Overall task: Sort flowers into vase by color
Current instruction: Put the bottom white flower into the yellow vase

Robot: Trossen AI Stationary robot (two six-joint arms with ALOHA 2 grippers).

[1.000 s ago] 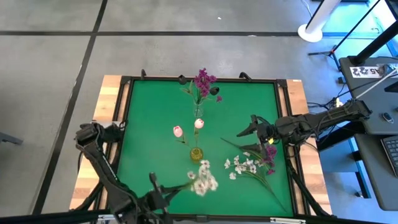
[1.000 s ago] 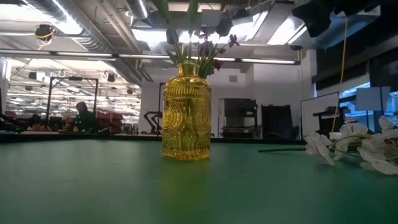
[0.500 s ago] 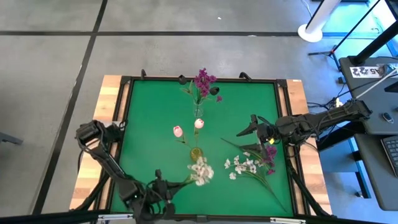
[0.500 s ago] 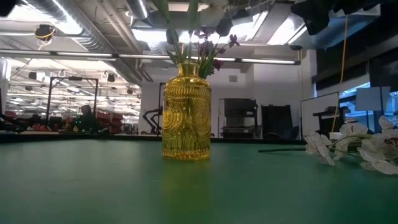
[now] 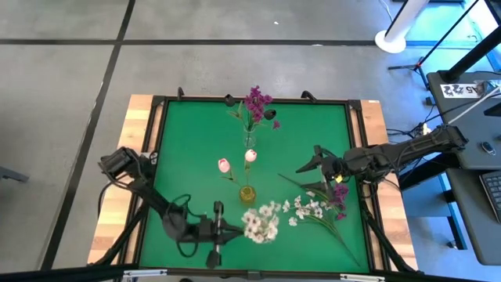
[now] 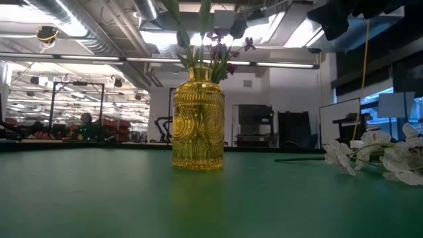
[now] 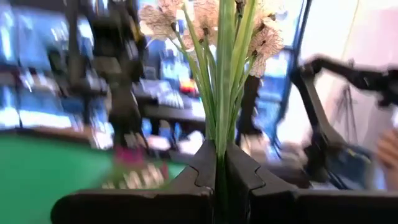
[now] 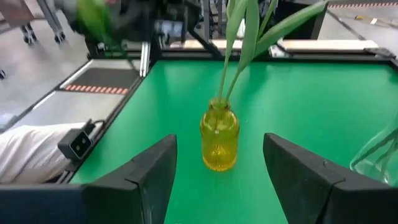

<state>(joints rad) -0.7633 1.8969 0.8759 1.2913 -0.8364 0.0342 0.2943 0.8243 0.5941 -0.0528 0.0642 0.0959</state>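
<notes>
My left gripper [image 5: 233, 229] is over the table's near side, shut on a spray of white blossoms [image 5: 262, 223] with green stems [image 7: 219, 93], just near-right of the yellow vase [image 5: 247, 194]. That vase [image 6: 198, 119] holds two pink tulips [image 5: 224, 164]. A clear vase [image 5: 249, 139] behind it holds magenta flowers [image 5: 257, 102]. More white blossoms [image 5: 305, 207] and a magenta flower [image 5: 340, 192] lie flat on the mat. My right gripper [image 5: 309, 159] hangs open, right of the yellow vase [image 8: 219, 140] and facing it. My left gripper pinches the white spray's bundle of green stems [image 7: 220, 149] between its two fingers [image 7: 199, 177]. The fingers come level from the table's left and lie along the stems. The blossoms [image 7: 208, 18] stick out past the fingertips, and nothing of the spray shows on the mat.
The green mat sits in a dark frame [image 5: 156, 141] on a wooden table. The left half of the mat [image 5: 188, 157] holds nothing. The clear vase [image 8: 379, 149] stands close to the yellow one. My right arm [image 5: 407, 153] reaches in from the right edge.
My left arm has swung in from the near edge over the mat, and its gripper has moved right and turned level. The white spray it holds has shifted toward the right with it. My right gripper has kept still.
</notes>
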